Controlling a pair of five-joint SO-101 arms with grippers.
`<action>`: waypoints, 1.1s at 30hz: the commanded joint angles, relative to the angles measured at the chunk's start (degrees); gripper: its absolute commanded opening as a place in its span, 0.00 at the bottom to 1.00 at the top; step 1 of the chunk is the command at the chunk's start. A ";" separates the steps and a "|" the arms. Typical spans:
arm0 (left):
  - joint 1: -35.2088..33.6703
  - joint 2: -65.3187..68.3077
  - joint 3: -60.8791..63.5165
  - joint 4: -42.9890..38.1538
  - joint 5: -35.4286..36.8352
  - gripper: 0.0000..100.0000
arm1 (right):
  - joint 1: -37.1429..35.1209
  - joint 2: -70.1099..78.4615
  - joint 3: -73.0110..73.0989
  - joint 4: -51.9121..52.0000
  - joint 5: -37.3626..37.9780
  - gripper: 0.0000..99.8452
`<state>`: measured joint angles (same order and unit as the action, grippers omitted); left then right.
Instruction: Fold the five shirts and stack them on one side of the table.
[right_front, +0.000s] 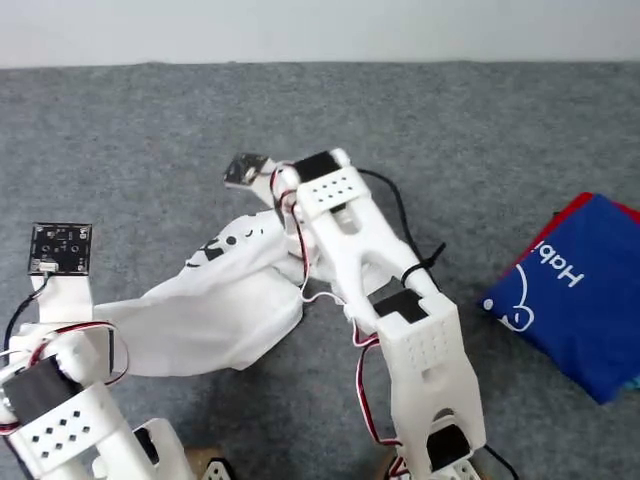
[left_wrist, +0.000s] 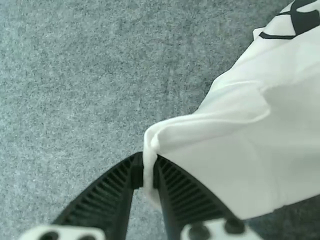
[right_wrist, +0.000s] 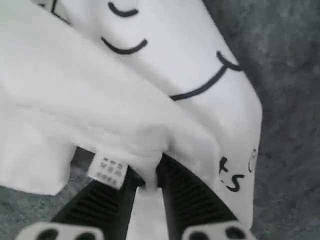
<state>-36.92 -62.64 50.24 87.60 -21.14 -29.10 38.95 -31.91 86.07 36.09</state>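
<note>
A white shirt (right_front: 215, 300) with black line drawings hangs stretched between my two arms over the grey table. My left gripper (left_wrist: 146, 175) is shut on a folded edge of the white shirt (left_wrist: 250, 145), at the shirt's left end in the high view. My right gripper (right_wrist: 148, 182) is shut on bunched fabric of the white shirt (right_wrist: 150, 75) near its sewn-in label (right_wrist: 106, 170). In the high view the right arm (right_front: 350, 230) covers the shirt's right end. A folded blue shirt (right_front: 575, 295) with white print lies at the table's right edge on top of a red one (right_front: 560, 217).
The grey carpet-like table surface (right_front: 150, 130) stretches open behind and to the left of the white shirt. The left arm's base (right_front: 60, 400) stands at the near left corner. The right arm's base (right_front: 430, 400) stands at the near middle.
</note>
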 joint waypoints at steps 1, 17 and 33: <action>-0.09 -0.70 -0.31 -1.32 0.44 0.01 | 2.15 -0.84 -7.38 4.88 0.53 0.01; 0.00 -0.70 -0.66 -1.41 0.44 0.01 | 2.42 3.56 -14.59 15.34 2.46 0.09; 0.00 -0.70 -0.57 -1.23 0.44 0.01 | 0.13 8.57 -14.59 14.02 2.46 0.09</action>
<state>-36.92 -62.64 50.24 87.60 -21.14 -27.43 46.51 -45.45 100.40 38.11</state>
